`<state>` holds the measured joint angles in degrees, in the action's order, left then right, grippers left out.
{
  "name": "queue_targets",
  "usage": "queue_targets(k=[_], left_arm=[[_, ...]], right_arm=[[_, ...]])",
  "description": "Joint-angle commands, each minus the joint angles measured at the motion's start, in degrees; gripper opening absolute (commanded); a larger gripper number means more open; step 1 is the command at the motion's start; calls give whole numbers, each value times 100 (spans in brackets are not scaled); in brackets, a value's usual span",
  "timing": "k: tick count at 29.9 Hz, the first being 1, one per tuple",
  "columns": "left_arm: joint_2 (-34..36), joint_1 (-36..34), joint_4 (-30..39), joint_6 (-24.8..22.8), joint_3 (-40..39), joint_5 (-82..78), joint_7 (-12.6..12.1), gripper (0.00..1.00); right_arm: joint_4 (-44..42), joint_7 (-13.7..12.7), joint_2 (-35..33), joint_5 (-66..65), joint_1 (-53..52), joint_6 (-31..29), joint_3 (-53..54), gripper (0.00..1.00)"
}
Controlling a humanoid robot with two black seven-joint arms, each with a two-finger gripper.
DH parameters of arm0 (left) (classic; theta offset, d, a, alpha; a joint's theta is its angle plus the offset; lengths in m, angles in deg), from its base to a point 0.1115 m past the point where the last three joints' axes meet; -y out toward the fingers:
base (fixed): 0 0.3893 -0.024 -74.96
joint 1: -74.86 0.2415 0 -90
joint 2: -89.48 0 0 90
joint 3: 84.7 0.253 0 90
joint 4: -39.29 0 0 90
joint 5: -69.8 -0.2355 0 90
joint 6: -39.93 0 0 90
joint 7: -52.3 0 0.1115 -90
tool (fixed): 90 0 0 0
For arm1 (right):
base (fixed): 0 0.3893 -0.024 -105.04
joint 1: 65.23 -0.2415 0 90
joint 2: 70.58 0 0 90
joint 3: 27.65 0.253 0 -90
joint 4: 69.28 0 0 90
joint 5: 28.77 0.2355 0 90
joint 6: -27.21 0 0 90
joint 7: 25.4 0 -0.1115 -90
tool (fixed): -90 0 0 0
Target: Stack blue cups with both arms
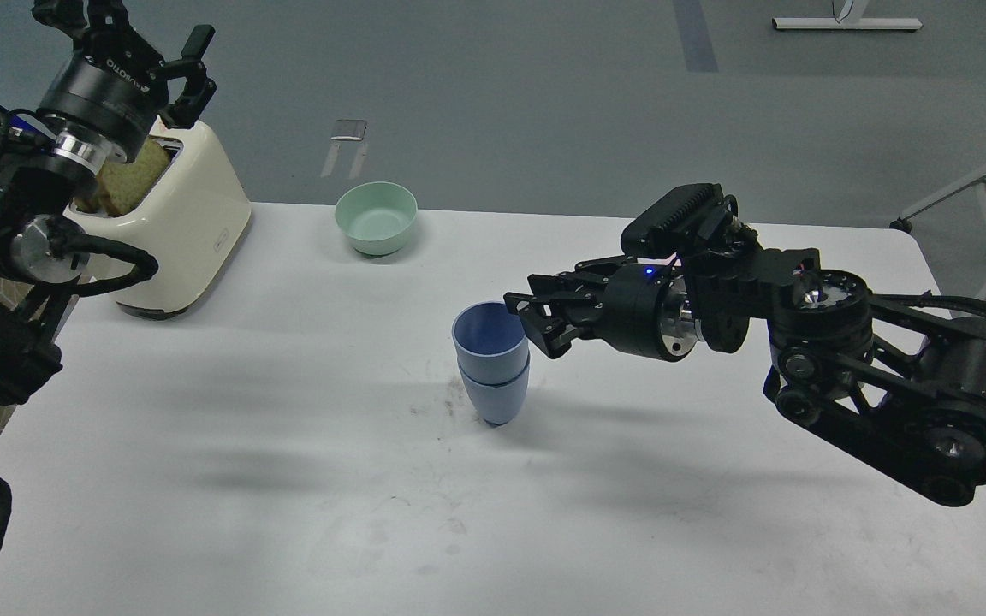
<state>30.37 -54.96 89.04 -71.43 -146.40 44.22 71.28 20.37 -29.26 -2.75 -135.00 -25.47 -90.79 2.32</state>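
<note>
Now 2 blue cups point(493, 364) nested, R gripper point(525, 321) spread at rim; L gripper point(189, 64) unclear.

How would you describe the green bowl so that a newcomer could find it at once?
Start at the cream toaster at the table's far left. Just right of it, near the far edge, sits the green bowl. It is wide and mint, unlike the tall stacked blue cups mid-table.

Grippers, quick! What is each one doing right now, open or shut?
Left gripper: raised above the toaster, open, holding nothing.
Right gripper: open at the rim of the top blue cup, which sits nested in the other cup.
</note>
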Motion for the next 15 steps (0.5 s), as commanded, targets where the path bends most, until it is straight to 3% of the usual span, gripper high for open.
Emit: queue_targets(k=[1,3,4,5,15], left_arm=[[14,-9,0,0,1,0,0,97],[31,-9,0,-9,1,0,0,97],[40,-9,0,-17,1,0,0,97],[58,-9,0,-44,1,0,9,97],[14,0,0,-88,-61,61,61,97]], right_arm=[[17,8,2,23,32,0,324,57],[0,8,37,40,41,0,771,73],[-9,17,124,75,32,0,1139,89],[-44,25,230,93,32,0,1551,96],[-720,43,907,242,-47,0,4821,100]])
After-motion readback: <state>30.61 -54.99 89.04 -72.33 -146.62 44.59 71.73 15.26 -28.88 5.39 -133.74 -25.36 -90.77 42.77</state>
